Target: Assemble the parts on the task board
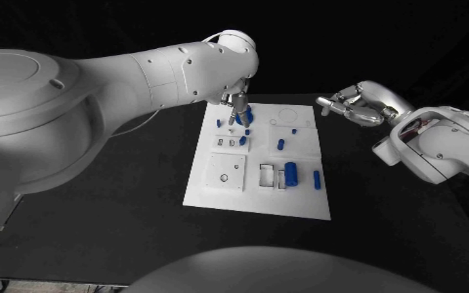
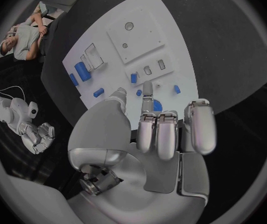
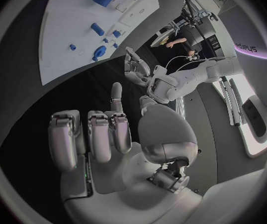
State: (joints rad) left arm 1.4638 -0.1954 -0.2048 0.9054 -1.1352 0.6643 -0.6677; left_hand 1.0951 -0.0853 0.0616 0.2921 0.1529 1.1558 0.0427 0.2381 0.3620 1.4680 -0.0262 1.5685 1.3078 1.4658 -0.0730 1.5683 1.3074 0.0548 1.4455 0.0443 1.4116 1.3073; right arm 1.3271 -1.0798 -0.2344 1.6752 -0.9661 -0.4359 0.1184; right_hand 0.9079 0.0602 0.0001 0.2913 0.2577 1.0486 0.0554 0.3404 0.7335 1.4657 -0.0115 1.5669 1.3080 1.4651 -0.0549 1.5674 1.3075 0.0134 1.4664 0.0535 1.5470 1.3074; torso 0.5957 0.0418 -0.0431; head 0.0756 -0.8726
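While your left hand [image 1: 238, 100] hangs over the far edge of the task board [image 1: 225, 198], its silver fingers [image 2: 147, 90] point down at a rounded blue part [image 1: 247, 115] there. In the left wrist view two fingertips reach toward that blue piece [image 2: 157, 105] while the rest curl in; you cannot tell from these pictures whether the hand actually pinches it.

You see the task board as a flat, matte white rectangular plate lying in the middle of the black tabletop [image 1: 117, 239]. Its surface carries shallow square and rectangular recesses and a faint circular outline near the far right corner.

Your right hand [image 1: 354, 104] floats off the board's far right corner, above the tabletop, holding nothing; its polished metal fingers are curled in, one finger [image 3: 116, 92] held straighter.

Count the loose blue parts on the board beside the one under the left hand: one large smooth cylinder [image 1: 290, 170] near the board's near right area, one slim pin [image 1: 316, 180] just to its right, one short peg [image 1: 280, 144] near the board's middle, and one tiny piece [image 1: 294, 131] beyond it. Smaller blue pieces near the left hand number three.
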